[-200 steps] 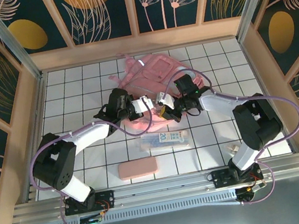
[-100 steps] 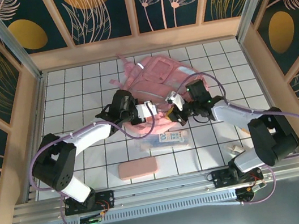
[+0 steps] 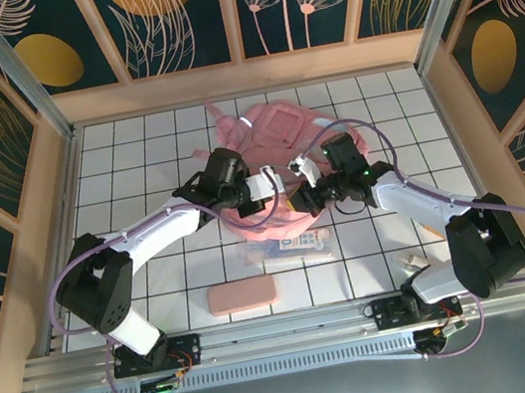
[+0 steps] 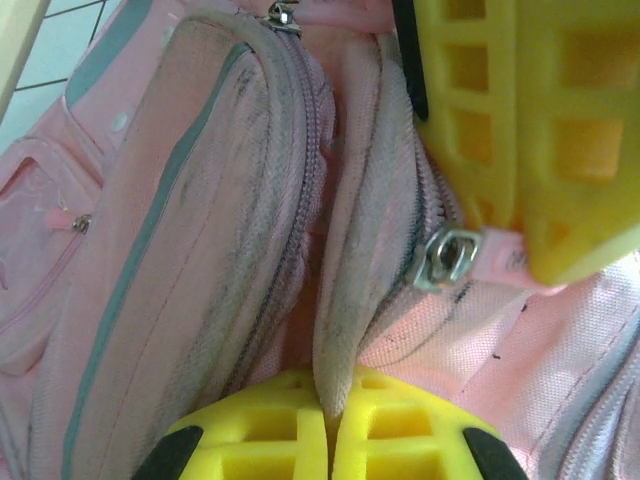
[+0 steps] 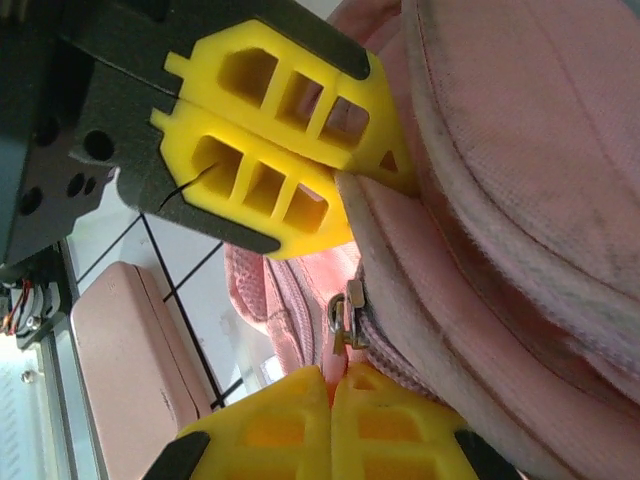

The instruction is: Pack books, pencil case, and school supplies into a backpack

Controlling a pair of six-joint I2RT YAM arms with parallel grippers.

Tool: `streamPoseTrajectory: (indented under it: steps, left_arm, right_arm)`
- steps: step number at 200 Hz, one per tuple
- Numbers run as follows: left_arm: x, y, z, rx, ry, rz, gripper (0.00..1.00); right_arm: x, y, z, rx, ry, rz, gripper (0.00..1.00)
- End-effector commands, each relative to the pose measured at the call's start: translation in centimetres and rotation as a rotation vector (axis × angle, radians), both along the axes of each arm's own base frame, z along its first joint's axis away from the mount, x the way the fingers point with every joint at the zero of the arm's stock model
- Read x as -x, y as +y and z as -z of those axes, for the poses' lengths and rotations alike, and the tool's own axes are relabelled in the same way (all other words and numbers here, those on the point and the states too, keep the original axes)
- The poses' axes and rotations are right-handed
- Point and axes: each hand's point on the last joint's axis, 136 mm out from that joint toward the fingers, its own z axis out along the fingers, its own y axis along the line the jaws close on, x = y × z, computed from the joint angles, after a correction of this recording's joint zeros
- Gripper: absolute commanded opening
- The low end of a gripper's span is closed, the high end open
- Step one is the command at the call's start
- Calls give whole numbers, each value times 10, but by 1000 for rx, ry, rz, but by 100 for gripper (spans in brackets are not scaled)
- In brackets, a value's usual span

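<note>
Two yellow-fingered pincers, both closed, side by side at near edge of large soft pink fabric backpack [image 3: 276, 124], mid-table. Left gripper [image 4: 330, 400] clamped on fold of pink cloth beside zip. Right gripper [image 5: 330, 385] nipped on small metal zip pull [image 5: 340, 320]. Long clear-and-white flat packet [image 3: 296, 244] just below bag, betw. arms; blue-green print too small to read, top edge hidden under bag. Plain salmon-pink oblong pencil case [image 3: 242, 295] nearer front rail, apart from packet.
</note>
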Motion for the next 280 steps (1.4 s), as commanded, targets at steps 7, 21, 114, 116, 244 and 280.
streamPoseTrajectory:
  steps: [7,21,114,116,244,280]
  left_arm:
    - [29,-44,-51,218,66,147,0]
    - [36,-44,-60,237,39,192,0]
    - [14,41,-18,47,-133,136,46]
    - [13,43,-16,40,-136,133,46]
    - [-43,55,29,-173,-247,129,16]
    - [-40,40,17,-91,-179,155,0]
  right_arm:
    - [-20,20,-32,-81,-112,31,0]
    - [-26,15,-24,-15,-146,31,0]
    - [-11,-10,-30,135,-371,-69,0]
    - [-10,-11,-30,136,-374,-72,0]
    - [0,-15,-30,157,-425,-126,0]
    - [3,-12,-23,134,-378,-117,0]
